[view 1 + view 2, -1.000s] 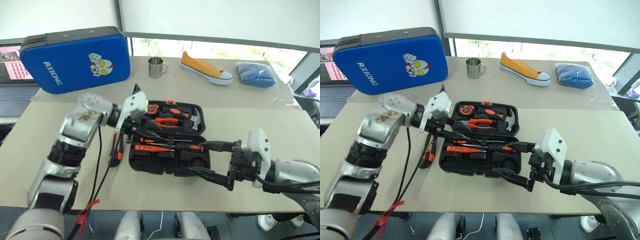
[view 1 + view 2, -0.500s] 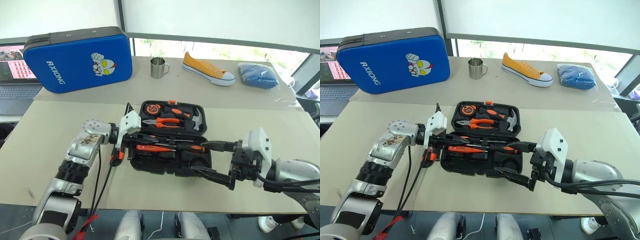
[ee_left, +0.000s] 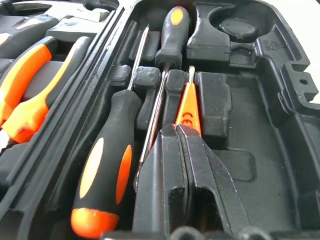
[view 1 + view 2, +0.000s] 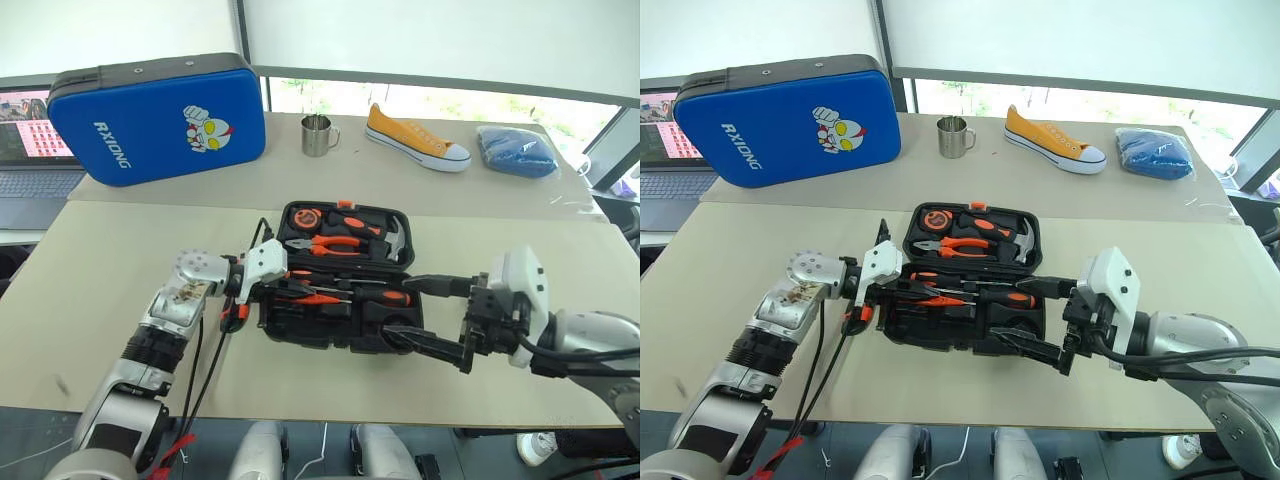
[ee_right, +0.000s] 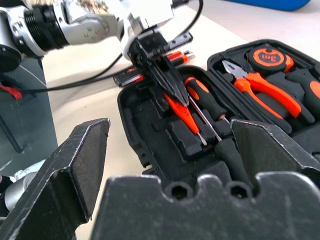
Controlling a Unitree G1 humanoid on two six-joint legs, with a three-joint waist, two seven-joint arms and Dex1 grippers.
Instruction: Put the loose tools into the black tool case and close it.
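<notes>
The black tool case [image 4: 335, 338] lies open in the middle of the table. My left gripper [image 4: 290, 290] is shut. Its fingertips [image 3: 192, 137] rest on the handle end of the slim small orange screwdriver [image 3: 189, 107], which lies in a slot of the case's near half. Two long screwdrivers [image 3: 107, 170] [image 3: 170, 35] lie in slots beside it. A round corner recess is empty. The orange-black utility knife [image 4: 232, 312] lies on the table just left of the case. At the case's near right corner, my right gripper [image 4: 400, 307] hangs open and holds nothing.
The case's far half holds pliers [image 4: 335, 243], a hammer [image 4: 395, 240] and a round tape measure [image 4: 303, 217]. At the back stand a blue cartoon case [image 4: 155, 115], a laptop [image 4: 30, 150], a metal mug [image 4: 317, 135], a yellow shoe [image 4: 415, 137] and a blue cloth [image 4: 512, 150].
My left gripper came down from above the case's left edge into its near half, and its fingers closed on the way. The right gripper stayed in place.
</notes>
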